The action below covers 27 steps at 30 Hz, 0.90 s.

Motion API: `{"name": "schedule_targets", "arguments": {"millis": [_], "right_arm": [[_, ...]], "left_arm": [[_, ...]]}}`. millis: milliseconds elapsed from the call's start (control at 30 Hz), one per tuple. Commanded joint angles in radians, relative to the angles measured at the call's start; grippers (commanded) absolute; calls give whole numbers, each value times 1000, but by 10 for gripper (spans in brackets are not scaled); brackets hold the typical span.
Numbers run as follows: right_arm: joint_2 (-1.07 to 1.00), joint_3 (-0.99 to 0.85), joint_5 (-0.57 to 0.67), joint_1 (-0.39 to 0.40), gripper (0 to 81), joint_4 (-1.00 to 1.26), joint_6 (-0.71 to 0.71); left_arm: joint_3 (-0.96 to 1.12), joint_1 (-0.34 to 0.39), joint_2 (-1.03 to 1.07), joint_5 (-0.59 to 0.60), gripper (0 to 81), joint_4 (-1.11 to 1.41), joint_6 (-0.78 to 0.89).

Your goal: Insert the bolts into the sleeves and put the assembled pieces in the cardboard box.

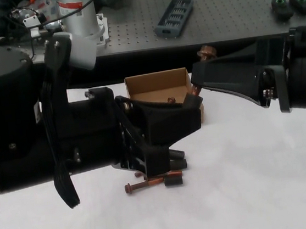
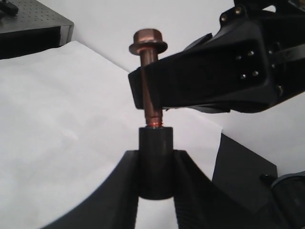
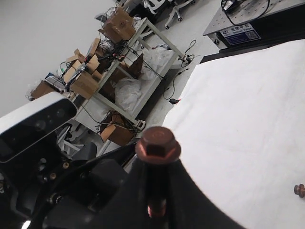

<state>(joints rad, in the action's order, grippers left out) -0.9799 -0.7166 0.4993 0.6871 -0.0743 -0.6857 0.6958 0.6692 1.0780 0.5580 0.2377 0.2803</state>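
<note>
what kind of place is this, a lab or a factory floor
Most likely a robotics lab or workshop. A perforated metal bench top stands behind the white-covered table, and the right wrist view shows open shelving crowded with cartons.

Both arms were chunky matte black. The right claw had a few small screws on its side, and the left arm carried a silvery-white camera plus a flat black cable.
</note>
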Motion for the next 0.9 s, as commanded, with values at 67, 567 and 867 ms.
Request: {"name": "schedule_targets", "arguments": {"millis": [67, 567, 867], "right_arm": [[3, 1, 54, 3, 19, -79, 35], [3, 1, 57, 3, 19, -83, 54], [3, 1, 22, 3, 302, -65, 54]], "left_arm": [[11, 1, -10, -23, 6, 109, -26], [11, 1, -10, -37, 6, 146, -30], [11, 1, -10, -37, 6, 146, -30]]}}
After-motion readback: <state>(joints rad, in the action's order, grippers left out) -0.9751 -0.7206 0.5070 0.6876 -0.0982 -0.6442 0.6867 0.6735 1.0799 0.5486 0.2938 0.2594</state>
